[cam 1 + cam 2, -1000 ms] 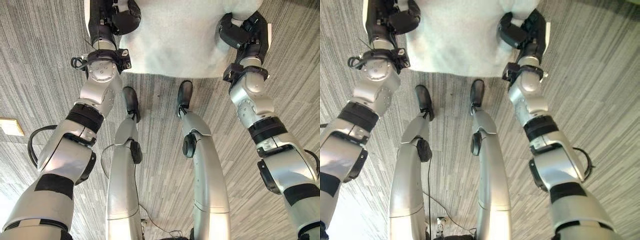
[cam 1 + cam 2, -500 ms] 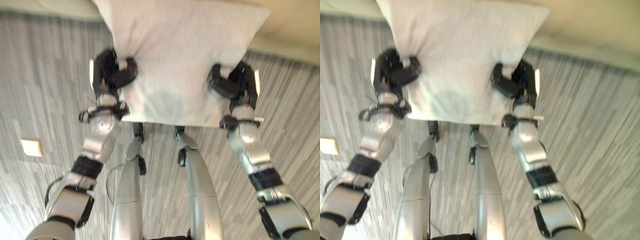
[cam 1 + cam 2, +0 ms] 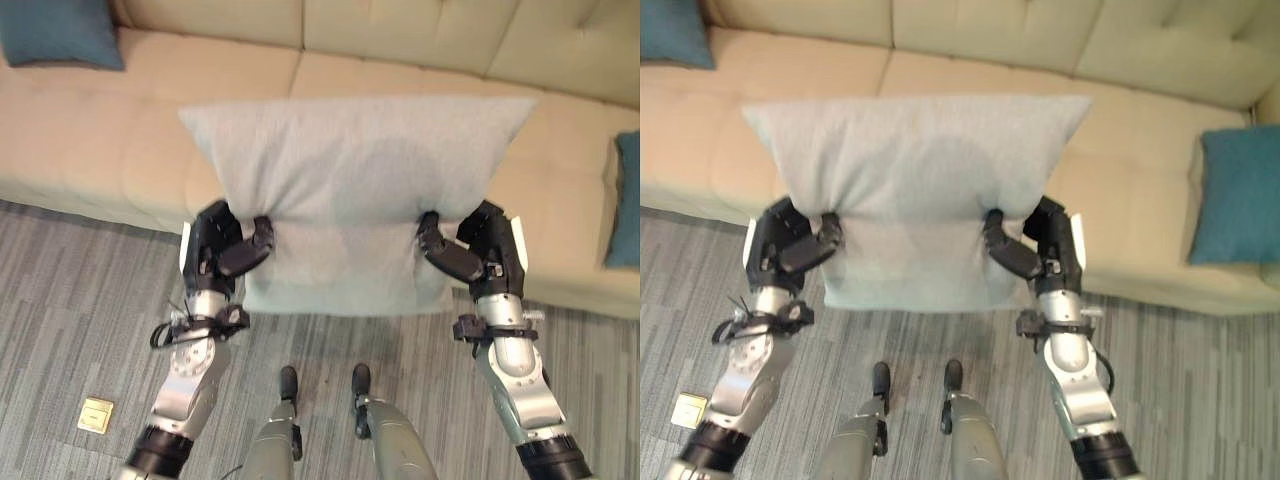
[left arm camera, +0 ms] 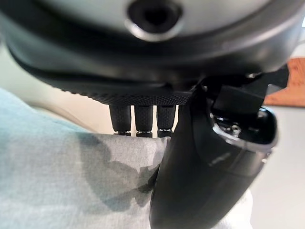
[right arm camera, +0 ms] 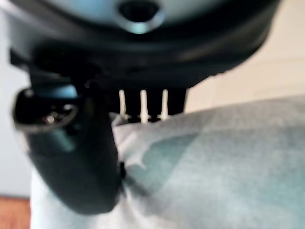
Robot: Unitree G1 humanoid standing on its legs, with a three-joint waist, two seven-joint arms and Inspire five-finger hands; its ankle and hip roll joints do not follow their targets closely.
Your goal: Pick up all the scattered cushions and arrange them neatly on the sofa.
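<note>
Nearest to the robot, the left hand [image 3: 220, 245] and the right hand [image 3: 478, 250] are each clamped on a lower side of the grey cushion [image 3: 355, 190], with the thumb on top and the fingers under the cloth. The cushion hangs in the air, above the front edge of the sofa [image 3: 110, 140].

The hands pinch only the soft sides, so I think the cloth may slip or the cushion may sag and catch on the seat edge if it goes forward too low.

Behind it, the middle seat is open. One blue cushion [image 3: 60, 35] lies far on the left, and another blue cushion [image 3: 1238, 195] on the right, both well apart from the grey one.
</note>
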